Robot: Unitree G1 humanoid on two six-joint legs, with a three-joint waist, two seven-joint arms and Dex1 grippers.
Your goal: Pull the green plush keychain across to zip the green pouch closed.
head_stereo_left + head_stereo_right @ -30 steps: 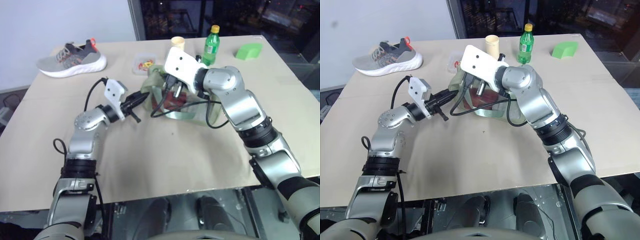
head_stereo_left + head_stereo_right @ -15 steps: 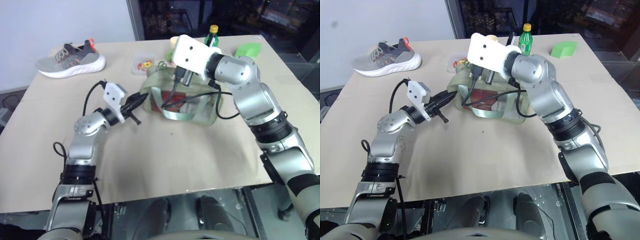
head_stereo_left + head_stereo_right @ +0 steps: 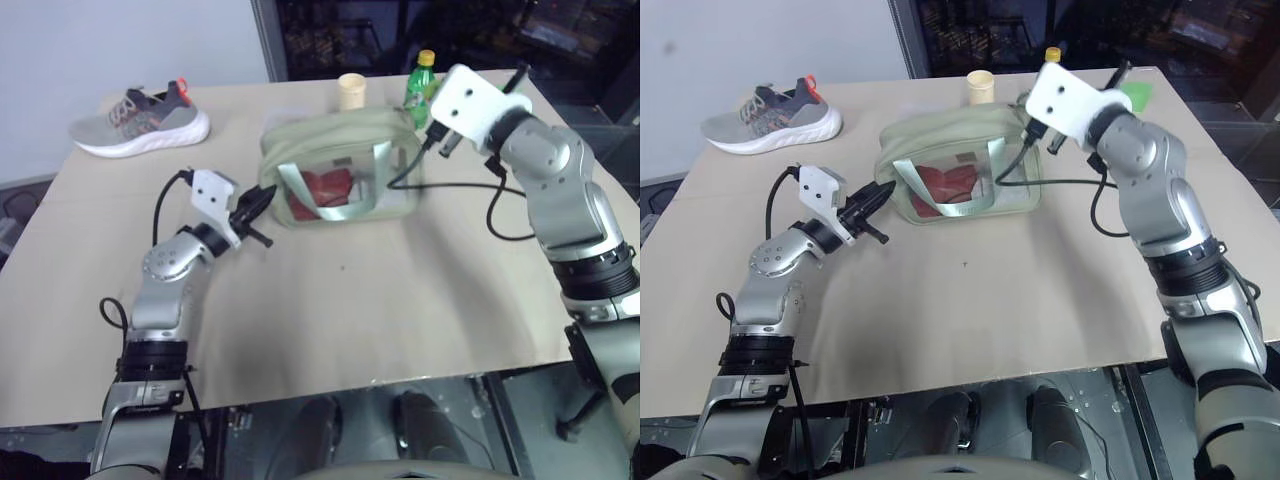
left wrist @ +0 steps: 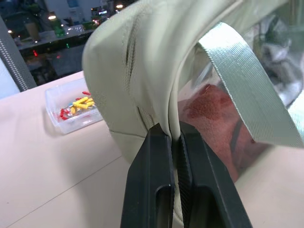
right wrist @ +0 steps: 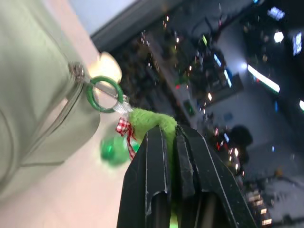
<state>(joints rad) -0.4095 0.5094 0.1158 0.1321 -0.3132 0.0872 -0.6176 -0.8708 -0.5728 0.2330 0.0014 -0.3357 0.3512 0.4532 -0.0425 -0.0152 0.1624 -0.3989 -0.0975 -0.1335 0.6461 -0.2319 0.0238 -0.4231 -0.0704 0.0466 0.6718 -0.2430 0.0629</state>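
Note:
The green pouch stands stretched between my two grippers at the table's middle, red contents showing through its clear front, and its top looks drawn together. My left gripper is shut on the fabric seam at the pouch's left end. At the pouch's right end, my right gripper is shut on the green plush keychain. A green ring links the keychain to the zipper pull. In the eye views the white wrist mount hides the keychain.
A grey sneaker lies at the back left. A beige cup and a green bottle stand behind the pouch. A clear box of coloured bits sits beyond it, and a green wedge block at back right. A black cable hangs from my right wrist.
My right gripper has swept to the right along the top of the pouch with the keychain. The pouch has gone from slumped and gaping to taut and upright. The left gripper has held its place.

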